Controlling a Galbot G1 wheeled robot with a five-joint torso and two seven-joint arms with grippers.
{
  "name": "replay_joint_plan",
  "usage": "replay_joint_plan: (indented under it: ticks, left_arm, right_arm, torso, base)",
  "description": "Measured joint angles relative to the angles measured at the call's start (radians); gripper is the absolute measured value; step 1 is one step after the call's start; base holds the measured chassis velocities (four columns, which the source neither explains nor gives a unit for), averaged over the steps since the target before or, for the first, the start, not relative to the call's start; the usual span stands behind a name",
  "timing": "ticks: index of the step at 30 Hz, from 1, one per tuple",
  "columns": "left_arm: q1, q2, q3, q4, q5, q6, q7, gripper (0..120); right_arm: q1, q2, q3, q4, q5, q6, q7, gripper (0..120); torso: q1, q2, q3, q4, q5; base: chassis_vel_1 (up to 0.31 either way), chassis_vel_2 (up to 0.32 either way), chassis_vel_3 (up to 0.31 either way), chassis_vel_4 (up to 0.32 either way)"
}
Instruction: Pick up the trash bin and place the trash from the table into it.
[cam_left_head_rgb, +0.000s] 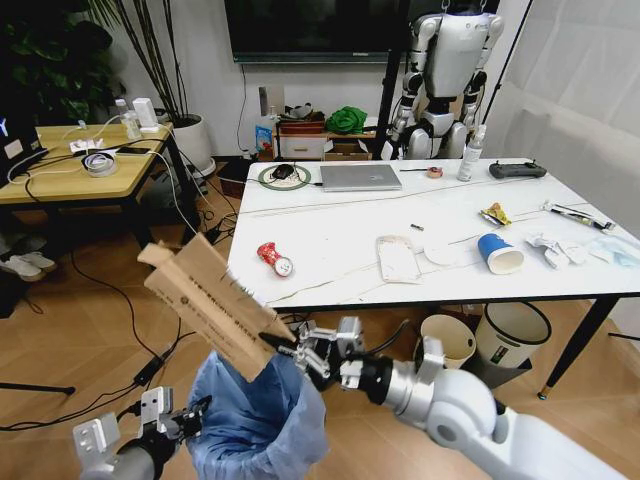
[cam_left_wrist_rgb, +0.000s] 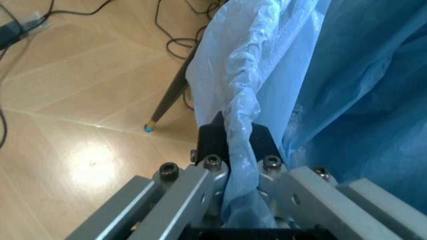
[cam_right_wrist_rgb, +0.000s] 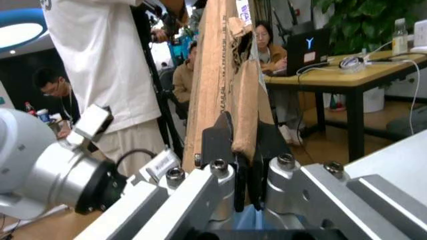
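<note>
The right gripper (cam_left_head_rgb: 283, 345) sits low in front of the table (cam_left_head_rgb: 340, 265), its fingers (cam_right_wrist_rgb: 217, 137) pinched almost together on the lower edge of a torn piece of brown cardboard (cam_left_head_rgb: 210, 300). The cardboard slants up and away to the robot's left, and its lower end hangs right above the open mouth of the trash bin (cam_left_head_rgb: 255, 420). In the right wrist view the folded board (cam_right_wrist_rgb: 223, 75) rises straight out from between the dark pads. The left gripper (cam_left_head_rgb: 190, 415) is down at the bin's left side; the left wrist view shows its fingers (cam_left_wrist_rgb: 213, 137) closed tight on a bunched fold of the light-blue bag (cam_left_wrist_rgb: 243, 115) at the rim. Up on the tabletop the rest of the litter lies spread out: a crushed red can (cam_left_head_rgb: 274, 258) near the front edge, a white wrapper (cam_left_head_rgb: 398, 258), a blue paper cup (cam_left_head_rgb: 499, 253) on its side, a yellow snack wrapper (cam_left_head_rgb: 496, 214), and crumpled tissues (cam_left_head_rgb: 552, 249) towards the right end.
</note>
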Motion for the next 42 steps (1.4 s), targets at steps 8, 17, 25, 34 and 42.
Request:
replay_joint_plan:
  ticks: [8,17,25,34,42]
  left_arm:
    - [0.005,-0.007,0.003,-0.013,0.013,0.004,0.01,0]
    - [0.004,-0.006,0.001,-0.02,0.014,0.007,0.009,0]
    - [0.014,0.0,-0.018,-0.033,0.017,0.018,-0.011,0]
    - [0.032,0.02,-0.05,-0.04,0.043,0.034,-0.04,0]
    - [0.062,0.043,-0.096,-0.044,0.044,0.032,-0.046,0]
  right_arm:
    - [0.001,0.02,-0.027,-0.038,-0.025,0.003,-0.005,0]
    - [-0.003,0.033,-0.051,-0.048,-0.041,-0.002,-0.011,0]
    - [0.0,0.047,-0.064,-0.061,-0.051,0.001,-0.008,0]
    - [0.006,0.086,-0.091,-0.091,-0.067,0.006,-0.009,0]
    - [0.014,0.158,-0.123,-0.16,-0.107,0.028,-0.022,0]
  torso:
    - [0.0,0.0,0.0,-0.0001,0.0]
    - [0.0,0.0,0.0,-0.0001,-0.0001]
    - [0.0,0.0,0.0,0.0,0.0]
    - [0.0,0.0,0.0,0.0,0.0]
    - [0.0,0.0,0.0,0.0,0.0]
  base:
    - [0.0,0.0,0.0,0.0]
    - [0.0,0.0,0.0,0.0]
    - [0.0,0.0,0.0,0.0]
    - [0.0,0.0,0.0,0.0]
    - [0.0,0.0,0.0,0.0]
